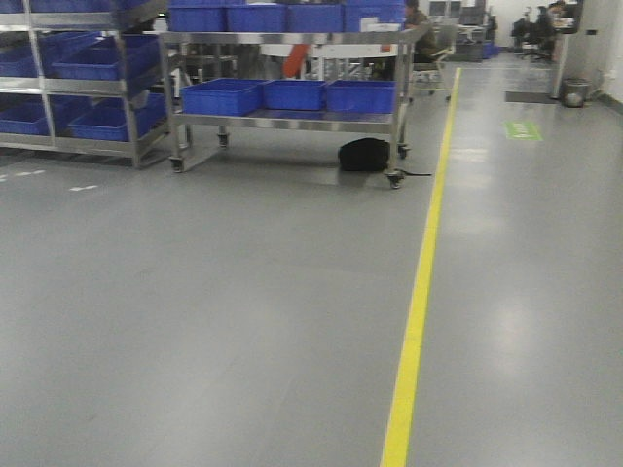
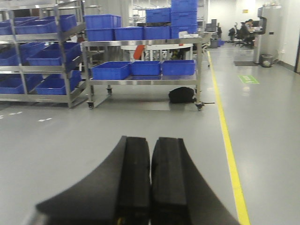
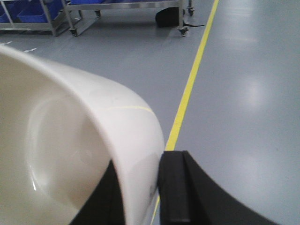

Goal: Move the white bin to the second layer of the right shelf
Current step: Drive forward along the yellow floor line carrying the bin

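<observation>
The white bin (image 3: 70, 140) fills the left half of the right wrist view, glossy and cream-white, hanging above the grey floor. My right gripper (image 3: 140, 161) is shut on its rim: one black finger (image 3: 176, 187) presses the outer wall and the other lies inside the tub. In the left wrist view my left gripper (image 2: 151, 140) is shut, its two black pads together with nothing between them, held over bare floor. The right shelf second layer is out of view. Neither gripper shows in the front view.
Ahead stands a wheeled steel cart (image 1: 292, 122) carrying blue crates (image 1: 224, 95), with a black bag (image 1: 363, 154) under it. A steel rack (image 1: 127, 88) of blue crates is at the far left. A yellow floor line (image 1: 419, 302) runs forward on the right. People sit at desks (image 1: 540, 24) far back.
</observation>
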